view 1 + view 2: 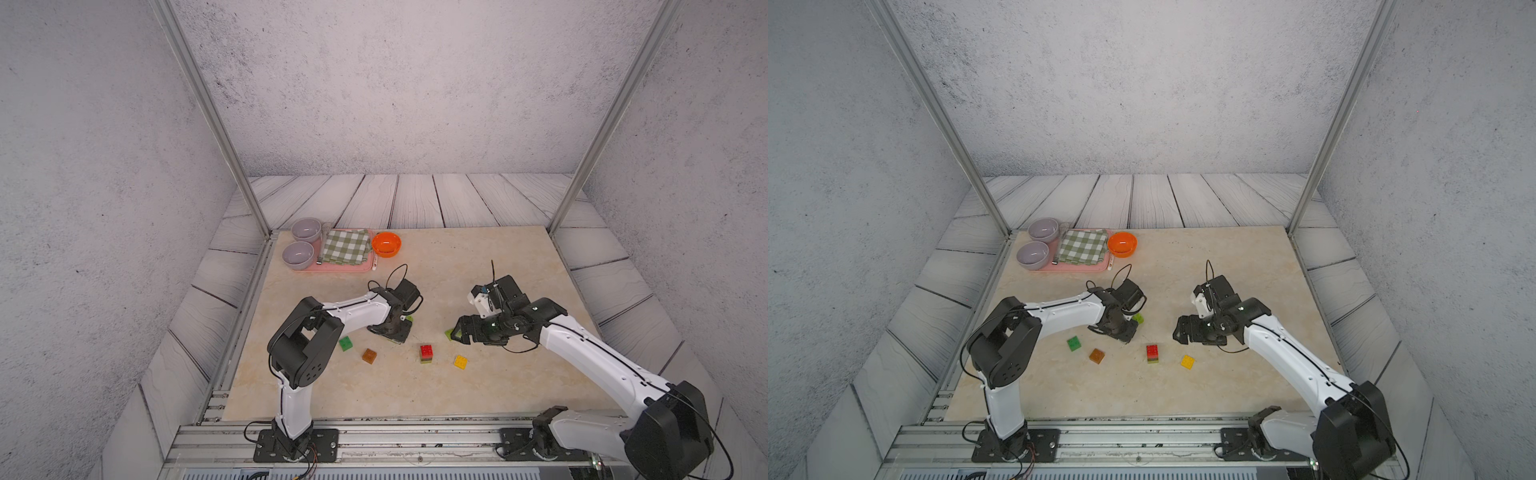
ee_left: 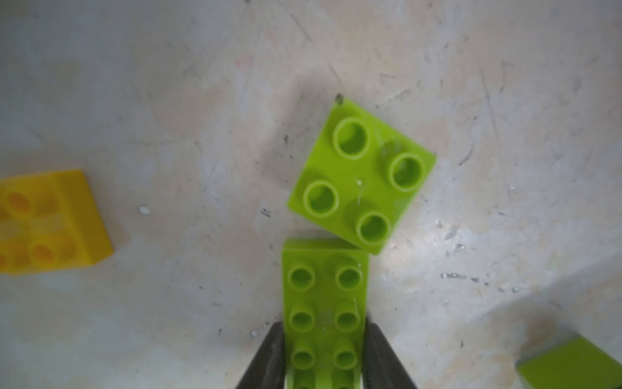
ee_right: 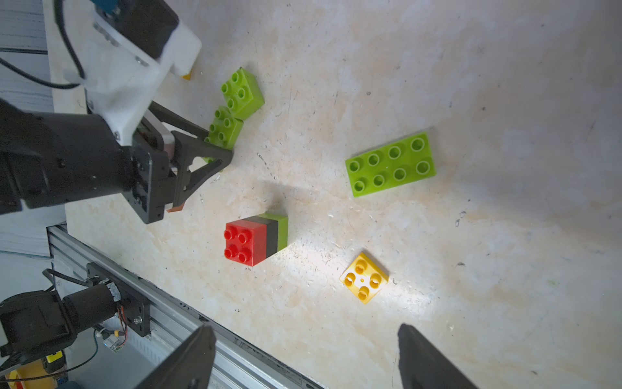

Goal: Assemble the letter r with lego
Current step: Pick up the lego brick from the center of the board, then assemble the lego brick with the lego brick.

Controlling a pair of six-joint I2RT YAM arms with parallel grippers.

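Studded long lime brick (image 2: 324,279) on surface (image 1: 457,257), clenched in left hand (image 2: 323,323) — corner of square lime brick (image 2: 361,176) touching its end. At its 4 o'clock, red-black-lime stack (image 1: 427,354); right hand (image 3: 304,333) released. Bare stretch toward 12 o'clock edge.

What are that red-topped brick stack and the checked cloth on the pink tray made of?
Red-topped brick stack: looks like hard moulded plastic, glossy, with crisp studs and sharp edges. Checked cloth: seems woven fabric, matte, folded with soft edges.
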